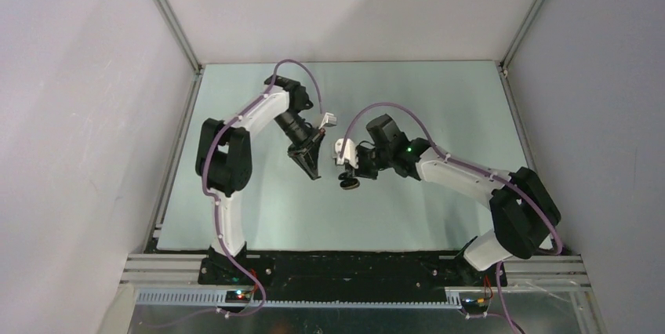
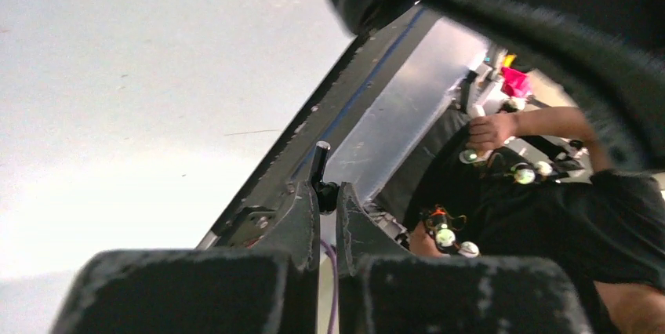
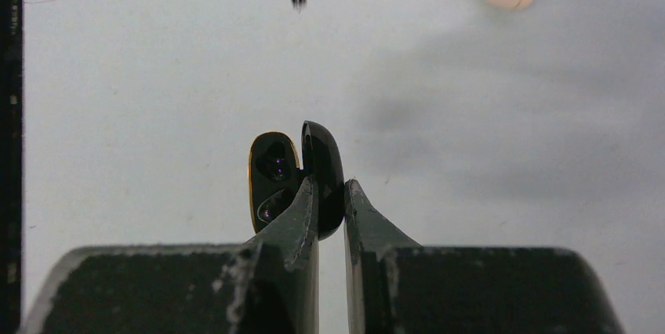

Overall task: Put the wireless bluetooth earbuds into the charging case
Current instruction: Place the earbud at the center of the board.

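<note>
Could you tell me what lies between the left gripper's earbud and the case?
Nothing: bare table separates earbud and case, per the right wrist view.

Glossy black charging case (image 3: 314, 163) is standing on edge, hinged open, its gold-rimmed inner face showing two dark wells, with the other half pinched in the right gripper (image 3: 330, 197). Black stemmed earbud (image 2: 321, 169) is pointing stem-up in the left gripper (image 2: 320, 201), near the case but apart from it.

Even, soft overhead light; near edges blurred.
</note>
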`<state>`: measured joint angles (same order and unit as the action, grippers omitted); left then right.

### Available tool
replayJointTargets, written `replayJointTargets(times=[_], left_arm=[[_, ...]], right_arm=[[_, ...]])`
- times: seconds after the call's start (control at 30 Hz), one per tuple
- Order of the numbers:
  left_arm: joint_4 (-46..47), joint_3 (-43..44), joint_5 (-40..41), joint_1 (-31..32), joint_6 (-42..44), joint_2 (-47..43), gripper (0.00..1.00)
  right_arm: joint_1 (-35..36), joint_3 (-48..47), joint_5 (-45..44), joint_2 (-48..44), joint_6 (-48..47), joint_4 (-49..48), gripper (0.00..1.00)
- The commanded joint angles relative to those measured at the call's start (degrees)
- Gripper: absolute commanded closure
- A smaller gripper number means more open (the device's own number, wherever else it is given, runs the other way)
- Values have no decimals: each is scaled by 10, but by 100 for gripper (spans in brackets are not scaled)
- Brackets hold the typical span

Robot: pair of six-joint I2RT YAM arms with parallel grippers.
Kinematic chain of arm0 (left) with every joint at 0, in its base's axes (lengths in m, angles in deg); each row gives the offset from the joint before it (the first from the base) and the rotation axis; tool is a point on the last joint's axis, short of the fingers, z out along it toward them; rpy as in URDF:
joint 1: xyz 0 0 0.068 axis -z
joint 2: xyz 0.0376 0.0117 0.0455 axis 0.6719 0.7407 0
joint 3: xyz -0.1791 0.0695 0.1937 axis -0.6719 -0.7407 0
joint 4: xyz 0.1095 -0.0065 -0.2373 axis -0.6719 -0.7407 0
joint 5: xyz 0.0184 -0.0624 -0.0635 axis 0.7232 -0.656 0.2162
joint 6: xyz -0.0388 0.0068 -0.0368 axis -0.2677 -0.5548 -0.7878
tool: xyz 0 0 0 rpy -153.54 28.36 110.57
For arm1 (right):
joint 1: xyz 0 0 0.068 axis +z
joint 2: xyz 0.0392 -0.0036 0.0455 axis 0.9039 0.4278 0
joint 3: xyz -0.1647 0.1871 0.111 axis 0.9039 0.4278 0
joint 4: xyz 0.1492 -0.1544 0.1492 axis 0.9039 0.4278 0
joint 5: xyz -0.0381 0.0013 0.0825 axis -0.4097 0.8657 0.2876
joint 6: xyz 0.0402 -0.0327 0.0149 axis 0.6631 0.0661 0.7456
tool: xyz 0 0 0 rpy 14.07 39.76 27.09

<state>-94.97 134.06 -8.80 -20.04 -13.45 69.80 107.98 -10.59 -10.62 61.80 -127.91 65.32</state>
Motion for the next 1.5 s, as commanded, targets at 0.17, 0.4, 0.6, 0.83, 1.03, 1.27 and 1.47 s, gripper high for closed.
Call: replayJointTargets(times=[0.17, 0.4, 0.6, 0.83, 1.03, 1.27, 1.47], left_arm=[[73, -12, 155, 54, 52, 6, 100], [95, 68, 228, 127, 112, 122, 91], [109, 126, 228, 163, 125, 179, 84], [140, 174, 247, 167, 79, 209, 52], [137, 221, 257, 158, 44, 169, 41], [137, 237, 274, 132, -22, 33, 37], [304, 95, 205, 25, -147, -140, 36]], right_arm=[[-94, 2, 88, -6, 114, 110, 100], [-157, 62, 101, -106, 67, 183, 100], [-163, 121, 96, -191, 68, 195, 100], [-163, 130, 91, -214, 116, 184, 100], [-162, 129, 86, -222, 113, 179, 100], [-162, 106, 71, -225, 132, 121, 100], [-162, 60, 102, -220, 74, 66, 100]])
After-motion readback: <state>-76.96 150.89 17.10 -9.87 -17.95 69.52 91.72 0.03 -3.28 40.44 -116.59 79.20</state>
